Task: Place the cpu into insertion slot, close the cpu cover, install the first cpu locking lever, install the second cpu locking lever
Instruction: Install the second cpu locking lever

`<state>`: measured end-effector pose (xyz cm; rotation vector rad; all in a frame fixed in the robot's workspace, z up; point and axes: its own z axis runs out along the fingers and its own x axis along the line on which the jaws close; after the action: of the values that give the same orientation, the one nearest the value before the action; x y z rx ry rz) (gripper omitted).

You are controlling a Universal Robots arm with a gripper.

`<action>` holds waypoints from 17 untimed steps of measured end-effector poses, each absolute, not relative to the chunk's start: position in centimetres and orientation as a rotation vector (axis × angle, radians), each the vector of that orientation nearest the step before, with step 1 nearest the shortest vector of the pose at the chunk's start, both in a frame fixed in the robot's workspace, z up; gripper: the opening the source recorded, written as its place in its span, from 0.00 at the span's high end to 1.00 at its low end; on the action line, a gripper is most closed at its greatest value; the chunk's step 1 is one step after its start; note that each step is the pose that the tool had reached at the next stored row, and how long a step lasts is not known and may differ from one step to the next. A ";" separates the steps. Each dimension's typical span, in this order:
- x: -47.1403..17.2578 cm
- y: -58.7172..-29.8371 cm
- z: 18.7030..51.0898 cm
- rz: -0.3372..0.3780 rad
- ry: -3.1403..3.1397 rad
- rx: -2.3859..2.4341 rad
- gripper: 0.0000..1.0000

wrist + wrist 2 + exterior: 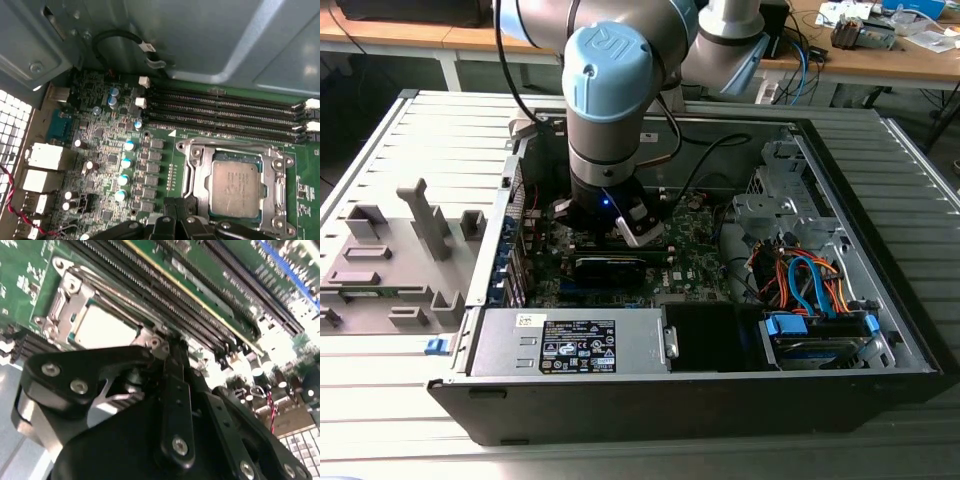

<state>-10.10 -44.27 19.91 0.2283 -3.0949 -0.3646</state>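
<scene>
Metal glints from the cpu [235, 187], a flat square chip with a pale silver-grey top, lying face up in its socket on the green motherboard [100, 135]. Being square, it has no real long axis; its edges run parallel to the socket frame and to the rows of black memory slots [225, 112] just beside it. In the second wrist view the same chip [102, 330] looks washed out and almost white under glare.

Around it lies the cpu cover [192, 170], a thin silver-grey metal frame with a square opening through which the chip's top shows. The frame sits flat over the chip's rim in both wrist views, with screw heads at its corners [60, 264].

Black gripper [176, 215] fingers reach down to the edge of the socket frame nearest the camera. In the second wrist view the gripper [167, 347] tips stand close together at the corner of the cover, touching or nearly touching the metal; whether they pinch anything there I cannot tell.

From the exterior view, the arm [610, 90] reaches straight down into the open computer case [880, 350], which lies on its side on a grey slatted counter [380, 140]. A grey power supply [570, 342] sits along the near wall of the case, and orange and blue cables [805, 275] bunch toward the exterior view's right.
</scene>
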 end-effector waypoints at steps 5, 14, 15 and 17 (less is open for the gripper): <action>-10.1 -44.3 21.5 -0.366 -3.096 0.230 0.89; -9.2 -44.3 22.5 -0.242 -3.101 0.205 0.89; -9.1 -44.3 22.5 -0.239 -3.101 0.201 0.89; -8.6 -44.2 22.4 -0.236 -3.101 0.193 0.89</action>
<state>-8.63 -44.22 22.41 0.1928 -3.1008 -0.2363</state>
